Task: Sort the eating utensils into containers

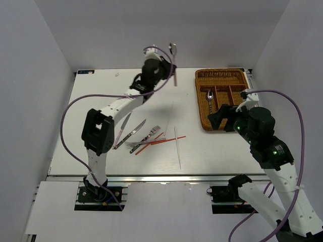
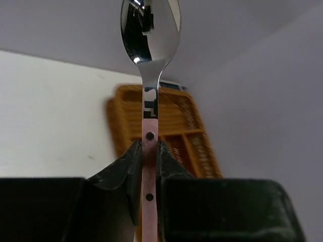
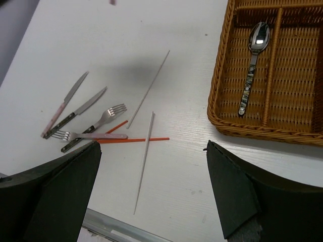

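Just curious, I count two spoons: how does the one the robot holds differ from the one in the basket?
The held spoon stands upright in the air, clamped by its handle in the left gripper. The tray spoon lies flat in a long slot of the wicker tray. The held spoon's handle is pink and the tray spoon's is dark and mottled. Both have shiny silver bowls.

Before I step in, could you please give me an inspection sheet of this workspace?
Surface: white table.
Job's things: tray holds the tray spoon; knives, forks, red chopsticks and white chopsticks lie loose on table.
Clutter: nothing seen.
Tools: left tool shut on held spoon, raised; right tool open, beside tray.
Cables: purple cable loops off each arm.
Surroundings: grey walls.
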Tool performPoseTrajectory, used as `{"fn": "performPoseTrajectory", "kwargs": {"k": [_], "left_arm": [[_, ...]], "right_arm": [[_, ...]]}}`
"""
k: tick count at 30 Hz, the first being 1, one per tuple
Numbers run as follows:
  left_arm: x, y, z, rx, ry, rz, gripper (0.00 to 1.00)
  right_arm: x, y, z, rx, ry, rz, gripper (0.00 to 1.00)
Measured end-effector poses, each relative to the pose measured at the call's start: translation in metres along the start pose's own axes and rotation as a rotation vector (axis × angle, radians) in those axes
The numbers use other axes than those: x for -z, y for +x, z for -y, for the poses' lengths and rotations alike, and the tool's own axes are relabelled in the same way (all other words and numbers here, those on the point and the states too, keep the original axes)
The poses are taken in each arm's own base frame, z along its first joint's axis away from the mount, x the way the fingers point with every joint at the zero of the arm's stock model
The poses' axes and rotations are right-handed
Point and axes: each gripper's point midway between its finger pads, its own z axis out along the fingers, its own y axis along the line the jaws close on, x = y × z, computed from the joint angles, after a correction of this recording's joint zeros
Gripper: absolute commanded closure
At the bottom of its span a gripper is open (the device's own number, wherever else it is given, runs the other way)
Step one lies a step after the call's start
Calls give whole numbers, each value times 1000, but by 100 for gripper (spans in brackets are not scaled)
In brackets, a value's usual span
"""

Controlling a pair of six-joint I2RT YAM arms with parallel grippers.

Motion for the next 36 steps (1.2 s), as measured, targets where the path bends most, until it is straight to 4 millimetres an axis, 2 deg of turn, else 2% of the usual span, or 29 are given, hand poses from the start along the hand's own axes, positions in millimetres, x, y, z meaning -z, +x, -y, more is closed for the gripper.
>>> {"fn": "performPoseTrajectory", "kwargs": {"k": [2,4,7,8,10,12,14,17,19,21,22,26,32,33,34,36], "left_arm": [[1,29,44,58,51,-7,100],[4,71,81,96,87,-48,100],[7,144,119,124,108,-133,100],[8,170,125,130,105,-163,100],[10,208,125,136,80,-206,100],[8,234,117,143,42,-226,100],[2,250,101,154,-3,-231,100],[-11,260,81,177,-55,-217,100],[-17,264,73,190,-74,-211,88],[-24,263,68,202,-86,-200,68],[-27,263,66,207,-88,-195,64],[-30,259,71,215,-73,-186,51],[-35,237,102,218,5,-155,35],[-34,234,104,214,12,-148,23],[-31,231,104,200,11,-146,6],[-23,226,94,172,-14,-149,2]], "right_arm": [[7,-7,-2,-11,-5,29,11],[15,-16,-6,-21,-15,59,11],[26,-26,-10,-32,-28,94,11],[29,-28,-11,-34,-32,105,11],[35,-31,-12,-36,-38,119,11],[38,-31,-13,-37,-42,122,11],[40,-29,-13,-37,-44,115,11],[42,-25,-12,-37,-43,101,11],[43,-23,-12,-37,-41,95,11],[43,-22,-12,-36,-41,92,11],[44,-22,-12,-36,-41,92,11],[44,-22,-11,-34,-40,92,11],[42,-21,-11,-33,-39,88,11],[42,-21,-11,-33,-39,87,10],[41,-20,-11,-33,-38,84,11],[39,-19,-10,-34,-35,75,11]]}}
